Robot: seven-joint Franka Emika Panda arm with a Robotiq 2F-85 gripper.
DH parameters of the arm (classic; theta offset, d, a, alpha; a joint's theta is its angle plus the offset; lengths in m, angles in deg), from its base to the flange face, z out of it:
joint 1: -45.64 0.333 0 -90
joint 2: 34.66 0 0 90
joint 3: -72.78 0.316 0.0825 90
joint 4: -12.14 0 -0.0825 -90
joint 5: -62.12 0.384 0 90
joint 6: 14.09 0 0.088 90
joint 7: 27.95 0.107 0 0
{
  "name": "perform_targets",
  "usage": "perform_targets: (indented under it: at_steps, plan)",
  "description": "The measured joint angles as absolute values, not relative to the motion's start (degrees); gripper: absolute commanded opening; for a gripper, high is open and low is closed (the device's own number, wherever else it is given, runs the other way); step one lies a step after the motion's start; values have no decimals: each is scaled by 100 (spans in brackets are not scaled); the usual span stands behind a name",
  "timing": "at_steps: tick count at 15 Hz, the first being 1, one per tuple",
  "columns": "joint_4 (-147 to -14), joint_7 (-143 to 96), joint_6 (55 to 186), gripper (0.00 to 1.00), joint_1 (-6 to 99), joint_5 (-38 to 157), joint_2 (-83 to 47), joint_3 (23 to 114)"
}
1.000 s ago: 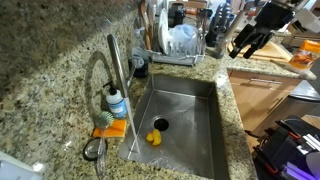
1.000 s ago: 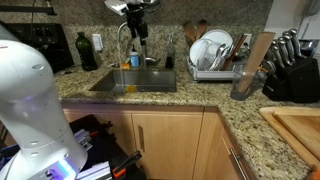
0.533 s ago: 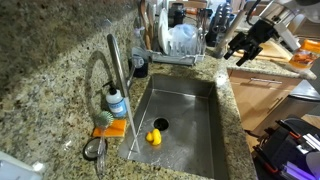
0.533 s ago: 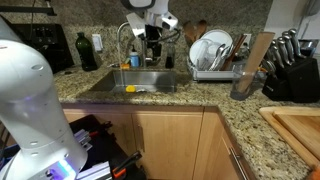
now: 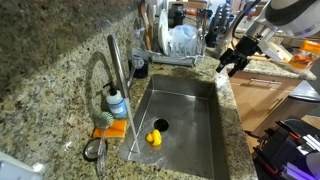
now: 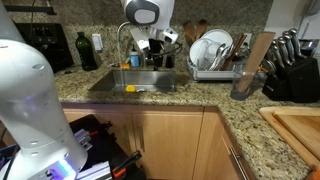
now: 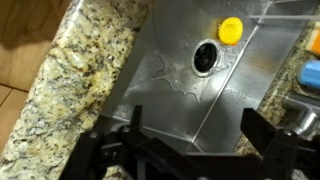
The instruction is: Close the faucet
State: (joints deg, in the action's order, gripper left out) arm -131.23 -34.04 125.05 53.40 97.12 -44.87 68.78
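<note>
The silver-grey faucet [image 5: 112, 70] stands at the sink's edge with an arched gooseneck and a long slim straight tube; in an exterior view it rises behind the sink [image 6: 124, 42]. Only a bit of metal shows at the right edge of the wrist view [image 7: 305, 112]. My gripper [image 5: 228, 63] hangs open and empty above the counter edge on the side of the sink away from the faucet. It also shows in an exterior view [image 6: 157, 50] and in the wrist view [image 7: 195, 140], jaws wide apart over the steel sink [image 7: 180, 80].
A clear soap bottle with a blue label [image 5: 117, 103] and an orange sponge [image 5: 112, 129] sit by the faucet base. A yellow object [image 5: 153, 138] lies by the drain. A dish rack with plates [image 5: 178, 42] stands behind the sink. A knife block [image 6: 290, 65] stands on the counter.
My gripper has moved from beyond the counter toward the sink and lower, now hanging over the counter edge. Nothing else has moved.
</note>
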Motion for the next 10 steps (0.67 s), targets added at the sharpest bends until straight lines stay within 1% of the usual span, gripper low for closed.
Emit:
perform_targets:
  at_steps: [6, 10]
  plan:
    - [-13171, -1803, 12432, 100, 5308, 6988, -4557, 7734]
    - [-13180, -1487, 12193, 100, 5285, 5659, -4798, 7991]
